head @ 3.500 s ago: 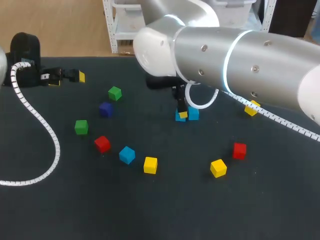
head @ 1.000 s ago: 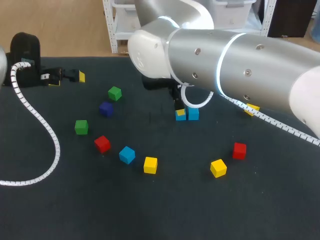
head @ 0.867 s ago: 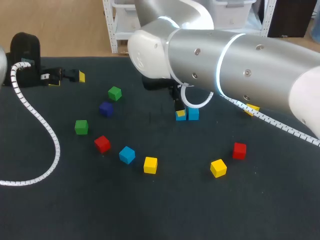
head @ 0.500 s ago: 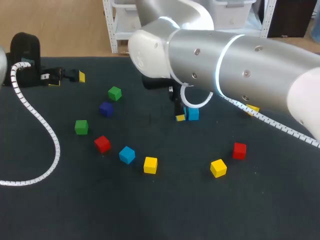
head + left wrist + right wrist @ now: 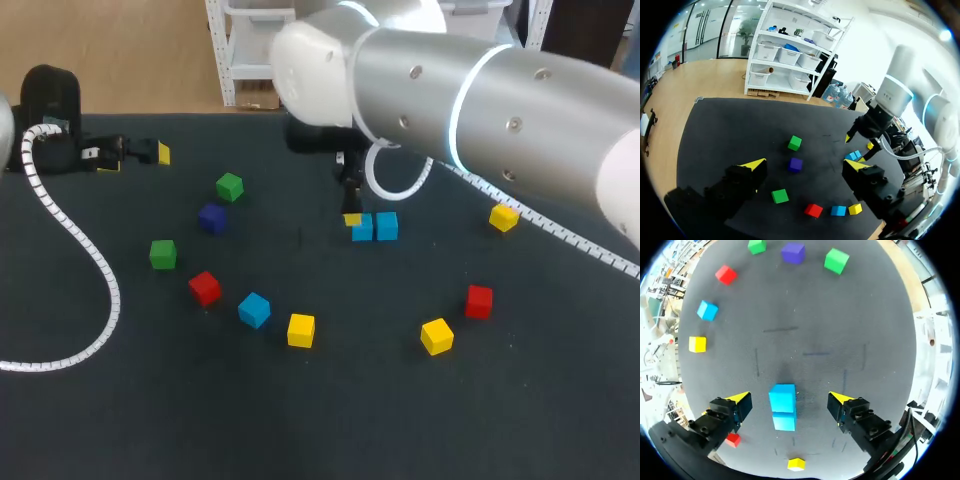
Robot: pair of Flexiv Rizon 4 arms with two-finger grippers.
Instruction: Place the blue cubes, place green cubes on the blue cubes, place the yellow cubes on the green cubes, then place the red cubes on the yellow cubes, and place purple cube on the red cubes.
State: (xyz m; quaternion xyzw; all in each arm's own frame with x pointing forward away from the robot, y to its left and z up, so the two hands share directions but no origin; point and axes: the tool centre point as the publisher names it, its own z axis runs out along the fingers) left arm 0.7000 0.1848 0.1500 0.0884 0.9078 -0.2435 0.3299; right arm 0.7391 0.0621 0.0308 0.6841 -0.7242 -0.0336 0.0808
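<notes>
- Right gripper (image 5: 790,399) hangs over the middle of the table (image 5: 330,420) on its big silver arm, yellow-tipped fingers spread wide and holding nothing.
- Straight below it, seen between the fingers in its wrist view, sit two blue cubes pressed side by side: the left blue cube (image 5: 362,228) and the right blue cube (image 5: 387,226). The fingers stand clear of them on either side.
- Left gripper (image 5: 805,165) is likewise spread and empty, at the table's far left edge, well apart from all the cubes.
- A third blue cube (image 5: 254,309) lies alone nearer the front, between the left red cube (image 5: 204,288) and the left yellow cube (image 5: 301,329).
- The purple cube (image 5: 211,217) sits between the far green cube (image 5: 229,186) and the near green cube (image 5: 162,253).
- Over on the right, the right red cube (image 5: 479,300) is near the front yellow cube (image 5: 436,336), and the back yellow cube (image 5: 503,217) lies farther back, just beside the right arm's cable.
- Every cube rests singly on the dark mat.
</notes>
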